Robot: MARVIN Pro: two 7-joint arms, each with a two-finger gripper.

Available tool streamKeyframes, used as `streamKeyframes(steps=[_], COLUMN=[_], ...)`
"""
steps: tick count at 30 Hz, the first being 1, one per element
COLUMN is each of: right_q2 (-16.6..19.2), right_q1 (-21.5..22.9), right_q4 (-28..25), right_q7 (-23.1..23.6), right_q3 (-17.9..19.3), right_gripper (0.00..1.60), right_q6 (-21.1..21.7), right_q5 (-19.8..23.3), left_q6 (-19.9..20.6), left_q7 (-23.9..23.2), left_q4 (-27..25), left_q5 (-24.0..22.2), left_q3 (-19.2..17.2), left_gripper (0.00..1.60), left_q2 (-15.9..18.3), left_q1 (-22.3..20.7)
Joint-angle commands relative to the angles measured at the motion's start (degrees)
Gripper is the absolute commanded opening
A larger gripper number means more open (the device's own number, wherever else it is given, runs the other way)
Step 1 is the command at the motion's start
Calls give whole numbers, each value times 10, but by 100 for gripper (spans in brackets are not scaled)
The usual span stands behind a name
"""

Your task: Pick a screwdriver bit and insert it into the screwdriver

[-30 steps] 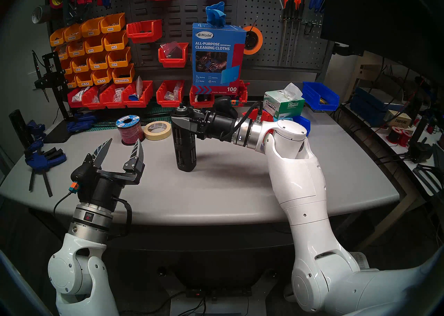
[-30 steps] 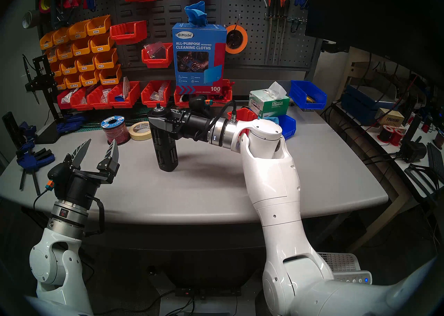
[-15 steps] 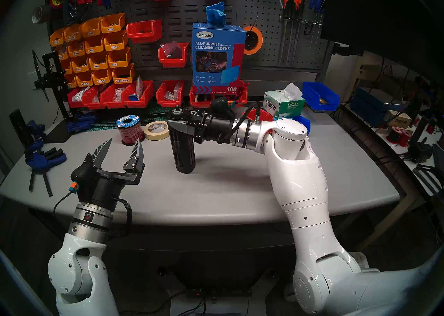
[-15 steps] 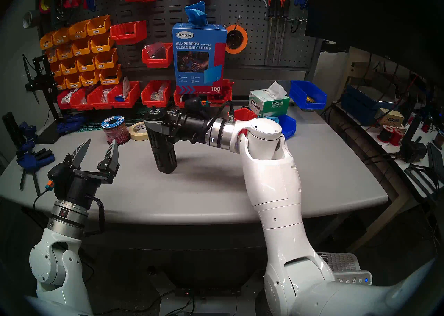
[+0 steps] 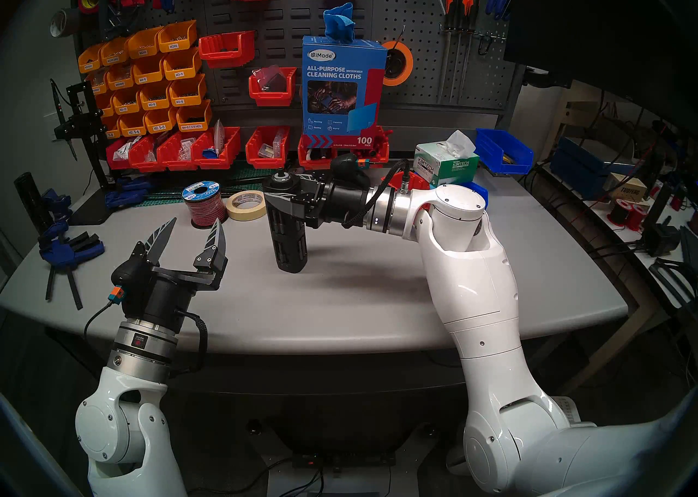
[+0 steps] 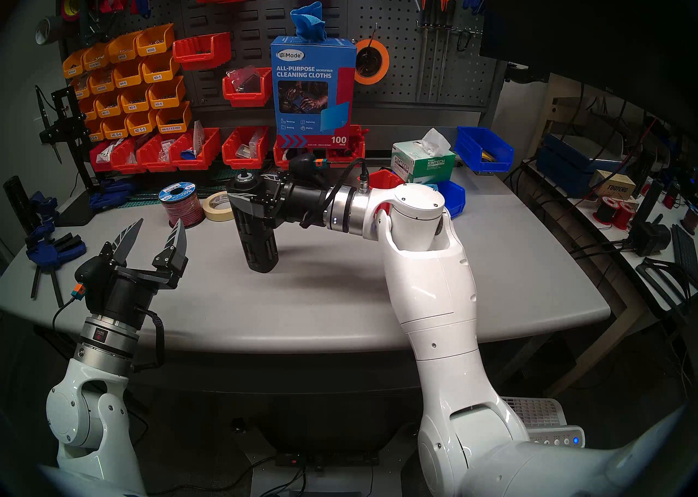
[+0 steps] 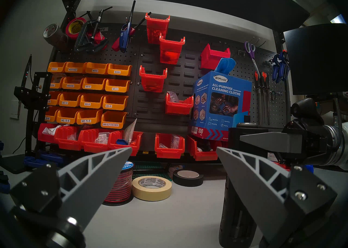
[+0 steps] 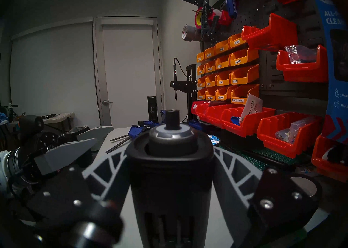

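Right hand wrapped round the screwdriver standing mid-tabletop, left hand gaping empty at 8 o'clock, bit apparently seated already, so probably just letting go next.

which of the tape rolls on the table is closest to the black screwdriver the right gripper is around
The cream masking tape roll. It lies flat just left of the screwdriver, between it and the red wire spool. The black tape roll, seen from the left wrist, sits further back.

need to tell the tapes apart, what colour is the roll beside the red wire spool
Cream masking tape, clearest in the left wrist view.
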Motion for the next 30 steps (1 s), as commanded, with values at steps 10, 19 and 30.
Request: streamKeyframes(steps=[10, 19, 30], right_q2=[-11, -18, -13], right_q1=[17, 26, 16], right_q4=[-9, -31, -89], right_q7=[7, 15, 6], right_q3=[11, 21, 46], right_gripper=[160, 160, 160], right_q6=[-15, -23, -29], right_q5=[9, 15, 10], left_q6=[-4, -4, -4], left_q7=[0, 0, 0], left_q4=[-18, -18, -18], left_q5=[-1, -1, -1], left_q3=[-1, -1, -1], left_gripper=[160, 160, 160], left_q2=[-1, 0, 0], left_q1=[-2, -2, -2])
